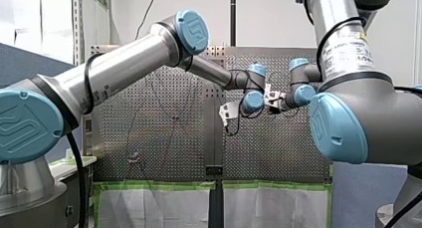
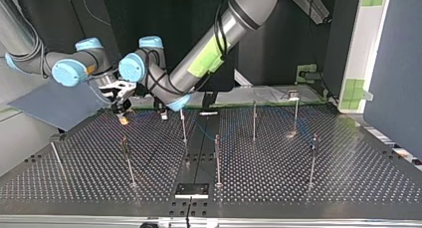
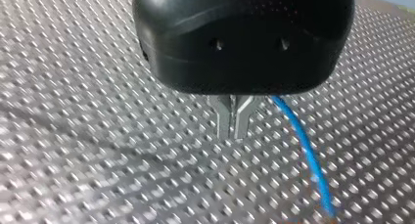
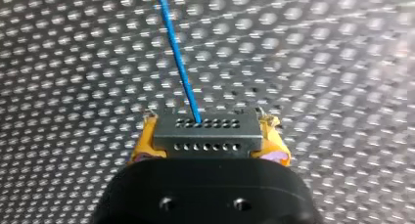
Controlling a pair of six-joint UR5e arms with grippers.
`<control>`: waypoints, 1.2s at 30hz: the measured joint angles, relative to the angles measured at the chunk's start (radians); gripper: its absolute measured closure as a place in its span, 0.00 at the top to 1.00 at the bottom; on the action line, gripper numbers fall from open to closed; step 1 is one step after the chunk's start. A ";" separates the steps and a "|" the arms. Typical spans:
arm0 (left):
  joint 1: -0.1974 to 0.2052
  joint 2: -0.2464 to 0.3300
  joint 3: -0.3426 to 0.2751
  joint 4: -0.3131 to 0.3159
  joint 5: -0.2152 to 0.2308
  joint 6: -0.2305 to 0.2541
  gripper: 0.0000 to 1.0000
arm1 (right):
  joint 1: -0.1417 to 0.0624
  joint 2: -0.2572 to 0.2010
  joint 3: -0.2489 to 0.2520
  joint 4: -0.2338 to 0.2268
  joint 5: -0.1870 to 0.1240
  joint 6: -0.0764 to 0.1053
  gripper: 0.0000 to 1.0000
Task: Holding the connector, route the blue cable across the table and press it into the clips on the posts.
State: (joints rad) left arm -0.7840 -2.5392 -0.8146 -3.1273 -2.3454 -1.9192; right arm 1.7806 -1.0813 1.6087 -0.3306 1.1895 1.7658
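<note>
While the right end effector [image 4: 209,146] is clenched on the grey connector [image 4: 208,128] between its yellow pads [image 4: 143,145], the blue cable [image 4: 178,62] runs straight out ahead of it over the bench [image 2: 348,178]. The left end effector [image 3: 234,126] has its metal fingers [image 3: 222,119] pressed together, and the cable passes just beside them; you cannot tell whether it is pinched there. Both sit close together at the top view's left, near the bench's far edge.

Watch the short span between the 2. If they pull apart too fast, the cable will likely go taut and tug at the connector, or slip free. The wrists are nearly touching, so a careless turn could knock them together.

The thin posts [image 2: 217,158] stand well apart with open lanes between them, and the top view's right half gives you room. Even so, a slack loop could snag a post before it reaches a clip [image 2: 293,94].
</note>
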 joint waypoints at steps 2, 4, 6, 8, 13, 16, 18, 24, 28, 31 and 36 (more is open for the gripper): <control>-0.003 0.019 -0.019 0.019 -0.001 0.006 0.00 | 0.000 -0.018 -0.001 -0.001 -0.003 0.018 0.00; -0.005 0.038 -0.038 0.034 -0.007 0.008 0.00 | 0.001 -0.034 -0.002 0.000 -0.008 0.034 0.00; -0.007 0.054 -0.054 0.036 -0.013 0.008 0.00 | 0.004 -0.048 -0.003 0.004 -0.013 0.047 0.00; -0.012 0.073 -0.074 0.026 -0.020 0.008 0.00 | 0.007 -0.066 -0.003 0.012 -0.015 0.065 0.00; -0.023 0.124 -0.125 0.004 -0.045 0.005 0.00 | 0.017 -0.115 -0.004 0.033 -0.017 0.093 0.00; -0.028 0.151 -0.151 -0.006 -0.057 0.003 0.00 | 0.021 -0.141 -0.005 0.036 -0.018 0.098 0.00; -0.030 0.166 -0.166 -0.009 -0.059 0.004 0.00 | 0.023 -0.157 -0.009 0.039 -0.019 0.101 0.00; -0.027 0.211 -0.202 0.010 -0.040 0.013 0.00 | 0.025 -0.208 -0.018 0.049 -0.020 0.099 0.00; -0.023 0.246 -0.208 0.042 -0.008 0.016 0.00 | 0.028 -0.242 -0.019 0.052 -0.020 0.098 0.00; -0.022 0.272 -0.207 0.066 0.009 0.019 0.00 | 0.029 -0.267 -0.019 0.053 -0.020 0.097 0.00; -0.012 0.313 -0.202 0.105 0.036 0.045 0.00 | 0.029 -0.299 -0.019 0.053 -0.020 0.097 0.00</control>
State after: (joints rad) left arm -0.7960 -2.2267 -1.0166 -3.0220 -2.3096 -1.8745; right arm 1.8099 -1.3802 1.5902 -0.2778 1.1694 1.8625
